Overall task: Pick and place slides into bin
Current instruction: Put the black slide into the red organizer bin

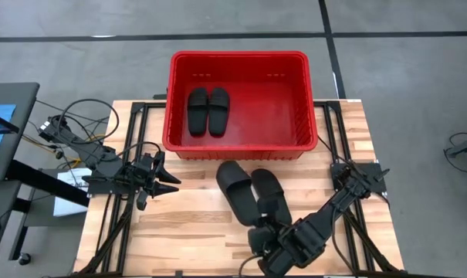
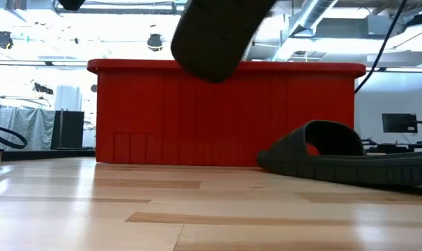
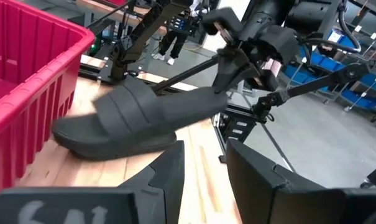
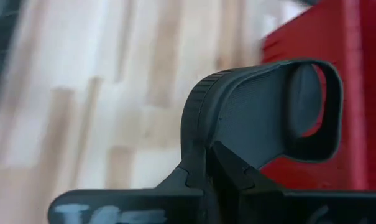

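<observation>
Two black slides [image 1: 208,110] lie side by side, soles down, in the left part of the red bin [image 1: 295,123]. My right gripper [image 1: 258,230] is shut on a third slide [image 1: 235,185] in front of the bin; this slide also shows high in the low view [image 2: 211,35]. The fourth slide [image 1: 272,197] rests sole-down on the table just right of it, and also shows in the low view [image 2: 350,159]. My left gripper [image 1: 170,182] is open and empty at the table's left, pointing toward the held slide [image 3: 125,115]. My right gripper pinches the slide's heel-end rim [image 4: 197,155] between its two fingers. The fingers come from the table's near side, slanting toward the bin, in line with the slide's length. The slide is lifted clear of the table, strap up, its toe end [image 3: 66,134] lower and pointing toward the bin.
The bin stands at the table's far edge, its right part bare [image 1: 275,108]. Bare wood lies between my left gripper and the slides [image 1: 194,216]. Cables and a stand [image 1: 63,131] are off the table's left edge.
</observation>
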Action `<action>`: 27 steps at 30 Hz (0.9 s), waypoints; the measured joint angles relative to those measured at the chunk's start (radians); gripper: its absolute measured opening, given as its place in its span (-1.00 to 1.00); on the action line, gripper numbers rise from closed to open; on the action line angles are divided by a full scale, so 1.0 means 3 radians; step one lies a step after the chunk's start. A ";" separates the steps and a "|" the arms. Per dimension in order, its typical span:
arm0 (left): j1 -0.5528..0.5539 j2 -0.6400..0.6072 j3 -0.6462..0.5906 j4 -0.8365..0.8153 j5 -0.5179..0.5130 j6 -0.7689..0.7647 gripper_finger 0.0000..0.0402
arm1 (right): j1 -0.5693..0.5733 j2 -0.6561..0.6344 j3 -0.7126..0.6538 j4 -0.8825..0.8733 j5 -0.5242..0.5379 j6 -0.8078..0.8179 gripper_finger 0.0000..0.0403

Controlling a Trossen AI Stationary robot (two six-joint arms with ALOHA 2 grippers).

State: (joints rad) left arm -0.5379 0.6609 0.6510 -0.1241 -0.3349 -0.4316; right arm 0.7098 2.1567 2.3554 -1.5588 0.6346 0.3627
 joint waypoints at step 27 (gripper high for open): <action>0.0000 0.0000 0.0001 0.0004 0.0001 -0.0089 -0.46 | -0.0324 -0.0271 0.0003 0.0897 0.0108 -0.1033 -1.00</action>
State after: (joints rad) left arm -0.5377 0.6609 0.6514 -0.1230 -0.3347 -0.4583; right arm 0.6126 2.0753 2.3562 -1.2899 0.6670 0.0526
